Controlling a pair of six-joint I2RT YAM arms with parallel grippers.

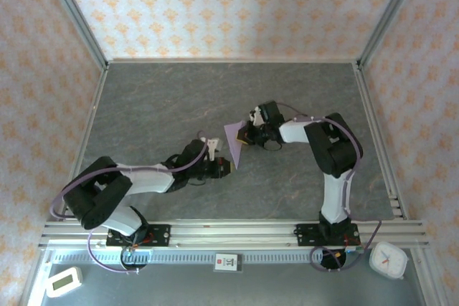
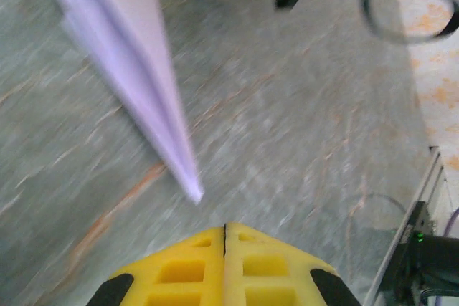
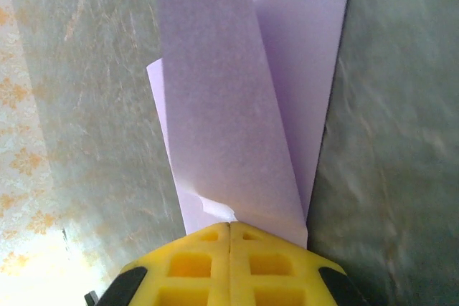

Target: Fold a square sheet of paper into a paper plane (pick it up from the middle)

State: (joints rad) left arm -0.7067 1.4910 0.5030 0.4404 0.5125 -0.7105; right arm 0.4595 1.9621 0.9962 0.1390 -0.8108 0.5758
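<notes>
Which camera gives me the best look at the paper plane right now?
Right wrist: the paper plane is close and sharp, its folded layers rising from the shut right gripper. The left wrist view catches its pointed tip, blurred. The top external view has it as a small lavender sliver.

You've got the paper plane (image 1: 234, 141) near the middle of the table (image 1: 158, 105), between the two grippers. The right gripper (image 3: 229, 226) is on its right, with the plane's wide end clamped in it. The left gripper (image 2: 225, 228) is on its left, nearer you and clear of the paper, with the plane's tip just ahead of it. On the near ledge there's a clock (image 1: 388, 259) right, a tag (image 1: 226, 262) centre and a small display (image 1: 63, 281) left.
</notes>
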